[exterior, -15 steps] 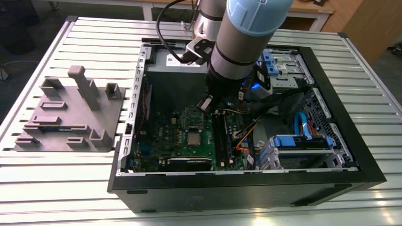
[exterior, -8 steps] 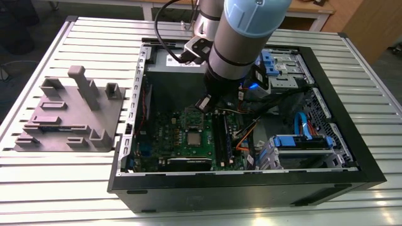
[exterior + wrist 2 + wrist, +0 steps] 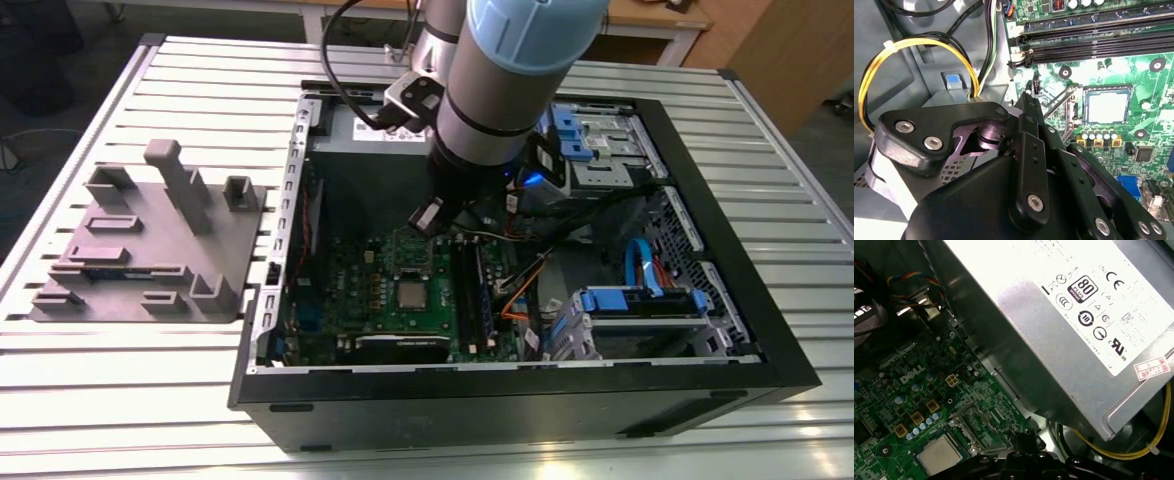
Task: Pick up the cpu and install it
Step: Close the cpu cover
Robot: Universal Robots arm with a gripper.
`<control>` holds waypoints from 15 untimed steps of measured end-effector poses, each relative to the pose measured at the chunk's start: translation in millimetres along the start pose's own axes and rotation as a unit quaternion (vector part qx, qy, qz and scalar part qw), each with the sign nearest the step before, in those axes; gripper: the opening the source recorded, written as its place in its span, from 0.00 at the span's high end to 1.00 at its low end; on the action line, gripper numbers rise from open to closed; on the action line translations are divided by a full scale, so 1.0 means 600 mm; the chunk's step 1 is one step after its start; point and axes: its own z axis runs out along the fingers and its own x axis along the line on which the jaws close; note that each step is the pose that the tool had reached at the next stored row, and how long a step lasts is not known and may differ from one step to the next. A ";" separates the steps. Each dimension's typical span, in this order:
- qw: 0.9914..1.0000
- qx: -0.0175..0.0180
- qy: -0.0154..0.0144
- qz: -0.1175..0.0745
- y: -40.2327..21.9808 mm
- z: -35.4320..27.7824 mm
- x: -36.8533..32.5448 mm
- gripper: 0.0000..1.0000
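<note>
The cpu (image 3: 414, 293), a small square chip with a silver-grey top, lies flat in the socket on the green motherboard (image 3: 360, 290) inside the open computer case. Both wrist views show the cpu (image 3: 1108, 106) (image 3: 939, 455) in its socket. A metal socket frame (image 3: 1058, 102) stands tilted up beside it. My gripper (image 3: 430, 218) hangs above the board, a little toward the power-supply side of the socket. Its black fingers meet at a narrow tip (image 3: 1027, 97) (image 3: 1026, 436) with nothing between them. It is apart from the cpu.
A grey power-supply box (image 3: 1064, 315) sits close beside the gripper, with yellow and black cables (image 3: 919, 47) next to it. Black memory slots (image 3: 1094, 42) run along the board. Blue drive brackets (image 3: 641, 300) fill the case's right side. A grey parts fixture (image 3: 147, 240) rests on the table at the exterior view's left.
</note>
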 end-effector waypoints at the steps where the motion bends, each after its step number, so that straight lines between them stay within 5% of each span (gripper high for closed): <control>1: 1.000 0.000 0.000 0.000 0.000 -0.001 0.000 0.90; 15: 1.000 -0.001 -0.001 0.000 0.003 -0.012 -0.001 0.90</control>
